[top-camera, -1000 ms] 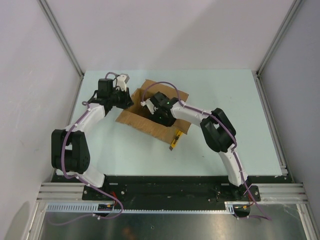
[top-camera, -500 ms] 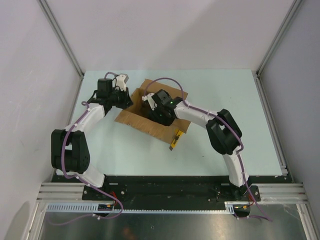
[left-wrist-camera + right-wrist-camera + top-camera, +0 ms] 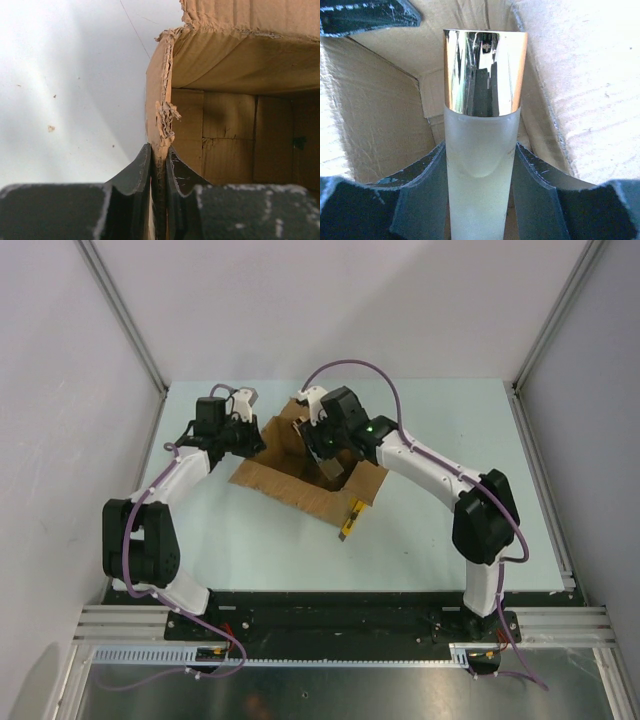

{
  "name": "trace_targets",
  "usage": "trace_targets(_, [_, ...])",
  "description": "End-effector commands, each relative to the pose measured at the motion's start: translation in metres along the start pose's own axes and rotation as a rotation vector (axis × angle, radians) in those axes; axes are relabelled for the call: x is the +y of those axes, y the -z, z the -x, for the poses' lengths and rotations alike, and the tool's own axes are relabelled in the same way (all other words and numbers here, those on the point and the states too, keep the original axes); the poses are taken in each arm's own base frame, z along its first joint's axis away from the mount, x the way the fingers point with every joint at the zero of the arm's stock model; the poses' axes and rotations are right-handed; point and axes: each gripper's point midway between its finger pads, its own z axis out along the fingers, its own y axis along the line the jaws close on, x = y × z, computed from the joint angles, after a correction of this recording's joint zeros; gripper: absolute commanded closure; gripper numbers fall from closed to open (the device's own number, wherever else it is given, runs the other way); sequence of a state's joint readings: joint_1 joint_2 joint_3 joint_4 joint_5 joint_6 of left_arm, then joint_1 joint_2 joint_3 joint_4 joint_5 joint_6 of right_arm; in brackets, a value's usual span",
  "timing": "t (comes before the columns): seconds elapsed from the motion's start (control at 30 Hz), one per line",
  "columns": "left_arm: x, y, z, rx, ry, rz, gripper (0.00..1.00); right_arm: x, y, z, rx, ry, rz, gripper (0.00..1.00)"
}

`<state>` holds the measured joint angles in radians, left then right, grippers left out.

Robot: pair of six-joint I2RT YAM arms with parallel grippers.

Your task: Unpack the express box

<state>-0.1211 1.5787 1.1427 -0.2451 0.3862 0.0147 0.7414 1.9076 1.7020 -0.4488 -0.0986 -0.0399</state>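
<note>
Pale-green table (image 3: pixel 440 530) bears the express box (image 3: pixel 280 485) between white walls (image 3: pixel 330 310).

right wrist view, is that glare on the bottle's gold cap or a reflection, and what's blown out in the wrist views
Right wrist: the gold cap of the frosted bottle is mirror-like, showing dark streaked reflections rather than glare; the express box wall on the right is washed pale. Left wrist: the table is blown out to near white, while the box interior sits in shadow.

Brown express box (image 3: pixel 288 486) (gold-capped frosted bottle (image 3: pixel 481 170))
</note>
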Motion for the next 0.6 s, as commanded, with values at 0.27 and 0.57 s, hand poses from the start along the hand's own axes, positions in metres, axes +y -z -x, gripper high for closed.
trace_targets(0.27, [-0.007, 0.011, 0.023, -0.064, 0.000, 0.016, 0.80, -0.005, 0.093, 0.124, -0.410, -0.066, -0.043, 1.00])
trace_targets(0.57, [0.013, 0.024, 0.032, -0.103, 0.083, 0.169, 0.88, -0.064, 0.173, 0.158, -0.759, -0.131, -0.361, 1.00])
